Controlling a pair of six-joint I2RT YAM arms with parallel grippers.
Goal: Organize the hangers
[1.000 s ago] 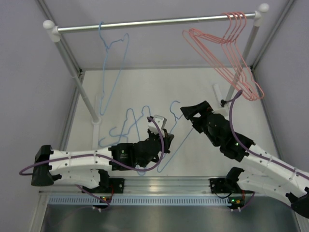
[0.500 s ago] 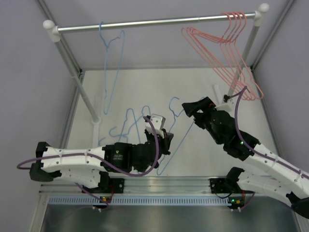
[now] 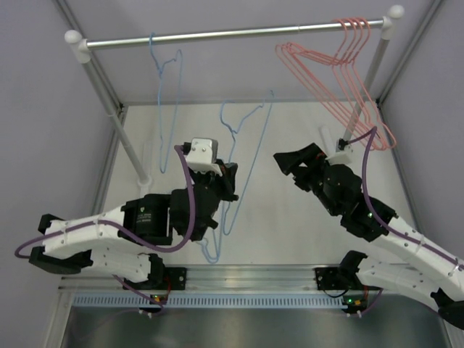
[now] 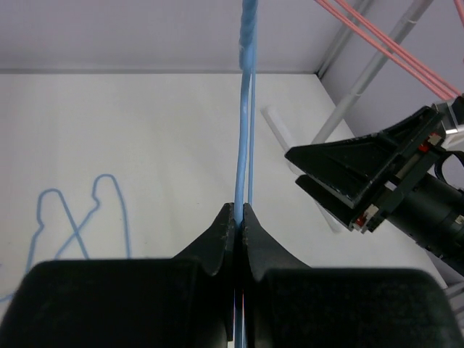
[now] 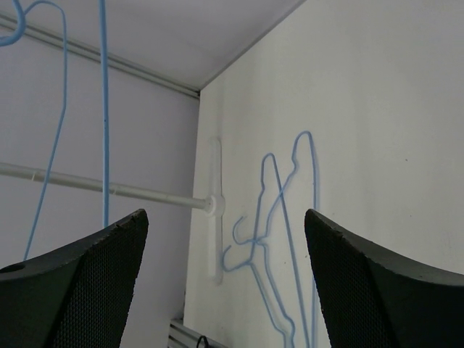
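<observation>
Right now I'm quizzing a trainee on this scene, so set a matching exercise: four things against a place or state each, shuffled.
1 left gripper
2 right gripper
3 pink hangers
4 loose blue hangers

A lying on the table
B open, empty
C hung at the rail's right end
D shut on a blue hanger

Pairs: 1-D, 2-B, 3-C, 4-A

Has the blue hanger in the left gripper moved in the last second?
Yes. The left gripper raised the blue hanger off the table, toward the rail.
</observation>
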